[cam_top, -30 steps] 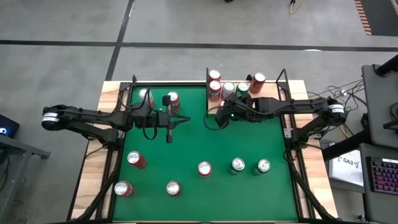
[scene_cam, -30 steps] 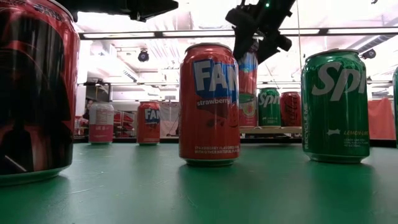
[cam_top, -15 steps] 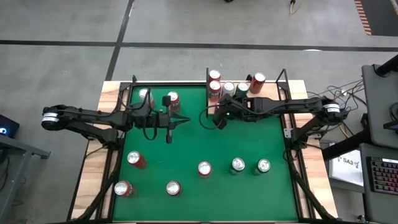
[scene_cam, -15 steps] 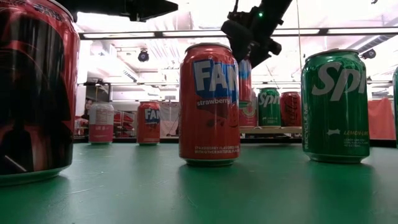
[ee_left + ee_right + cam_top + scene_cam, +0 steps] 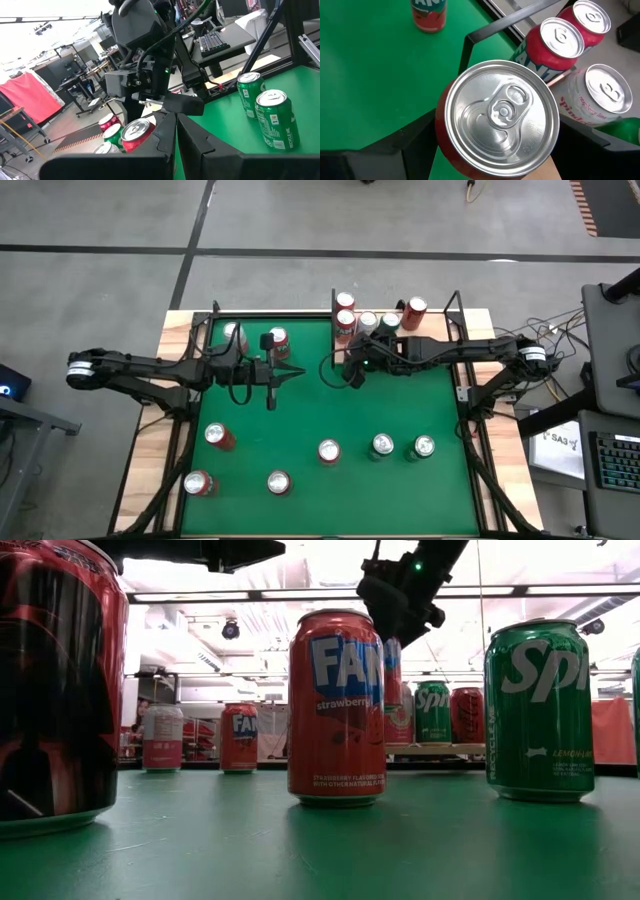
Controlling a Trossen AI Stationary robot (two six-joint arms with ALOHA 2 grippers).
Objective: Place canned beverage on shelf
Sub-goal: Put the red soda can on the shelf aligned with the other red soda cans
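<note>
1. Gripping a red can (image 5: 500, 116) between wide-set jaws, the right gripper (image 5: 352, 366) has carried it toward the shelf's (image 5: 546, 170) near corner over the last second, then settled.
2. Can hangs over the shelf edge, not yet set down.
3. Left gripper (image 5: 292, 372) waits mid-table, jaws pressed together.

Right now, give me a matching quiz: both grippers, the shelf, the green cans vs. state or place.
Things:
1 left gripper
2 right gripper
3 shelf
4 two green cans

States:
a holds a red can
b carries several cans
c shut, empty
d stand side by side on the green felt

Pairs: 1-c, 2-a, 3-b, 4-d
</note>
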